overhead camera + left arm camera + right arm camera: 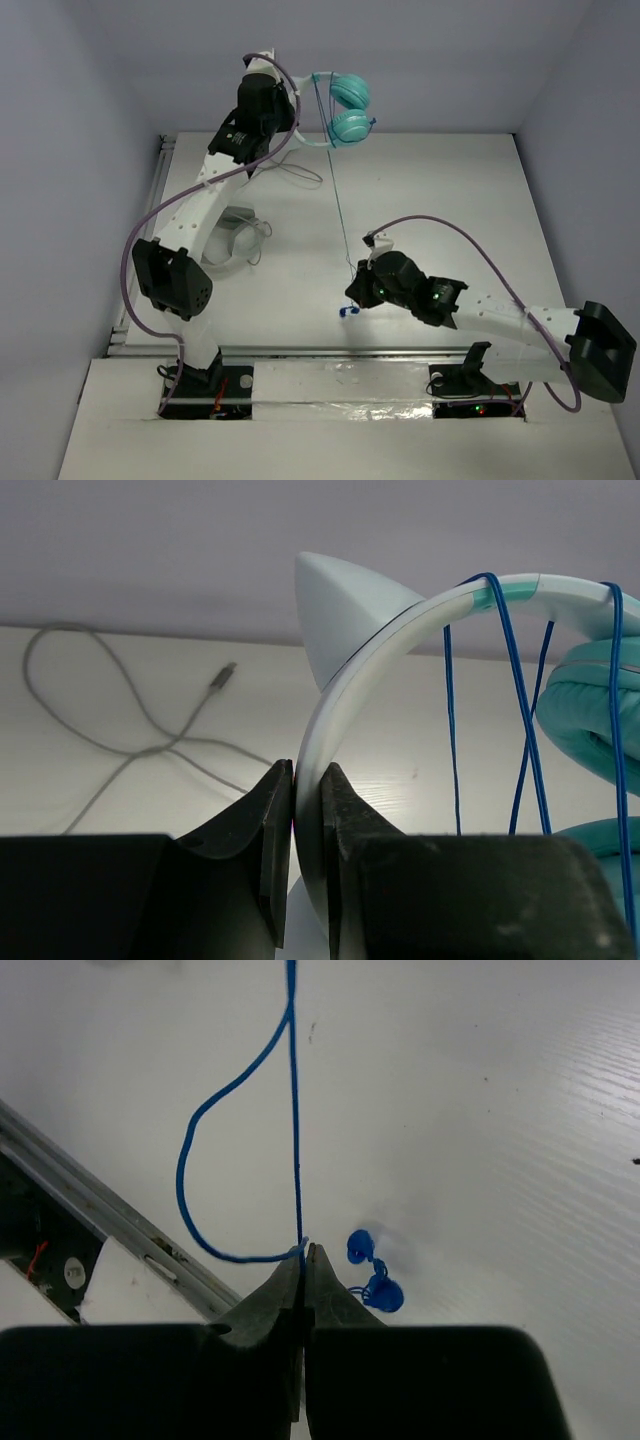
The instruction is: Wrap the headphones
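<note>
The headphones [348, 108] hang in the air, well off the counter [450, 200]. Their white headband [355, 670] is pinched in the left gripper [308, 772], with the teal cups [590, 700] just to that gripper's right. Several turns of the blue cable [293, 1110] cross the headband beside the cups. From there the line drops straight to the right gripper [303, 1255], which nips it at its very tips. A slack loop bulges left of those tips, and the cable's bunched tail [372, 1278] sits just right of them. A long run looks left to wrap. For a good next turn, the right gripper should carry the line up and around the headband under even tension, laying it beside the existing turns and clear of the pointed ear [340, 610] above the left gripper. A loose white cord [130, 730] beyond the left gripper is best avoided.
</note>
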### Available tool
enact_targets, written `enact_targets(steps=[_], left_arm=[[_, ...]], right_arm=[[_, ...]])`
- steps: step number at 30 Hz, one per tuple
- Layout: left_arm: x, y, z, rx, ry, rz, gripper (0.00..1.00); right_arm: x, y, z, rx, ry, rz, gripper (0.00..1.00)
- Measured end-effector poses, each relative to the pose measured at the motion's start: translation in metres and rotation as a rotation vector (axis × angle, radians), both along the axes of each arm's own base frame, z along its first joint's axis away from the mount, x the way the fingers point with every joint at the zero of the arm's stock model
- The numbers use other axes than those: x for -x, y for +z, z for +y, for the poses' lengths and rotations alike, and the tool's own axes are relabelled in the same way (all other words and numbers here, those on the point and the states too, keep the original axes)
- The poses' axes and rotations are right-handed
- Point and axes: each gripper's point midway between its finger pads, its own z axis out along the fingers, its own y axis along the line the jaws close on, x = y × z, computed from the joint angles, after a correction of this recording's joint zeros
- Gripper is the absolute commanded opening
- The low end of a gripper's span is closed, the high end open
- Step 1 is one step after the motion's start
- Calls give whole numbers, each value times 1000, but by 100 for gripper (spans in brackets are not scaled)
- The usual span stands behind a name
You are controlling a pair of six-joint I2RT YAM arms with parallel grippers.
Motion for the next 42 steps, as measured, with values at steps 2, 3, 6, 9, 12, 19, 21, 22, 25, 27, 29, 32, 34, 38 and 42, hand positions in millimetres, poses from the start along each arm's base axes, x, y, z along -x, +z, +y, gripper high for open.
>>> enact_targets(steps=[2,3,6,9,12,19,21,22,25,27,29,32,34,38,42], left_arm=[[-8,-16,4,-37,31,22,0],[-12,-23,6,-57,45,31,0],[-19,-42,13,-112,83,58,0],[-20,-59,20,-151,114,83,0],[-21,-77,25,-176,135,101,0],[-2,-166,33,-227,145,237,0],[12,-195,38,-259,143,294,0],[20,-207,39,-273,140,316,0],[50,-230,36,-316,117,364,0],[69,-234,26,-344,86,368,0],[85,-231,10,-359,46,353,0],[106,-223,-14,-361,-23,323,0],[120,-219,-27,-358,-76,315,0],[137,-217,-36,-376,-138,323,0],[151,-226,-39,-430,-185,356,0]], right_arm=[[7,6,2,28,9,-4,0],[11,11,4,34,18,-8,0],[21,27,10,48,42,-24,0],[26,45,12,60,43,-44,0],[27,64,8,65,34,-68,0],[12,112,-19,126,-48,-182,0],[5,130,-26,137,-77,-232,0],[1,138,-29,142,-91,-255,0],[-10,162,-39,168,-132,-333,0],[-16,173,-43,184,-151,-375,0],[-22,182,-47,210,-168,-416,0],[-32,186,-51,274,-190,-467,0],[-42,183,-57,324,-209,-486,0],[-65,181,-73,395,-274,-507,0],[-80,186,-88,426,-334,-527,0]])
